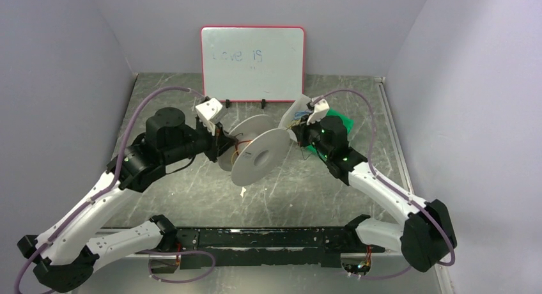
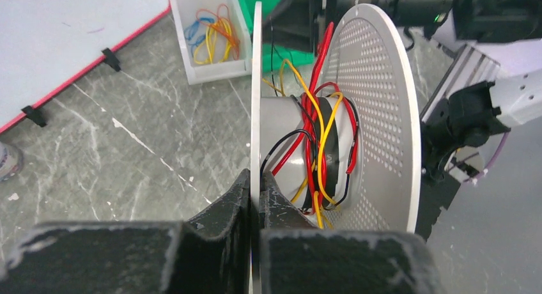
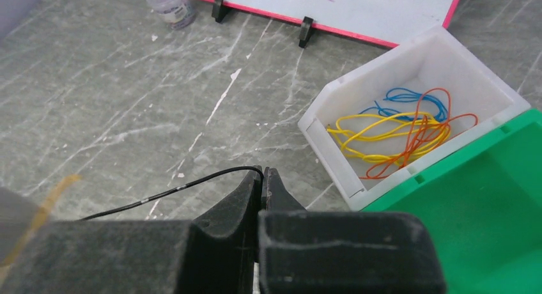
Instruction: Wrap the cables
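A grey spool (image 1: pixel 259 154) with two round flanges hangs above the table between the arms. My left gripper (image 2: pixel 257 179) is shut on the edge of its thin near flange (image 2: pixel 256 83). Red, yellow and black cables (image 2: pixel 316 140) lie loosely wound round the hub, in front of the perforated far flange (image 2: pixel 377 115). My right gripper (image 3: pixel 263 174) is shut on the end of a thin black cable (image 3: pixel 179 187), which runs off to the left towards the spool. In the top view the left gripper (image 1: pixel 220 147) and the right gripper (image 1: pixel 300 135) flank the spool.
A white bin (image 3: pixel 326 140) holding yellow, orange and blue wire loops sits beside a green bin (image 3: pixel 486 198) at the back right. A red-framed whiteboard (image 1: pixel 252 62) stands at the back, with a small jar (image 3: pixel 169 3) near its foot.
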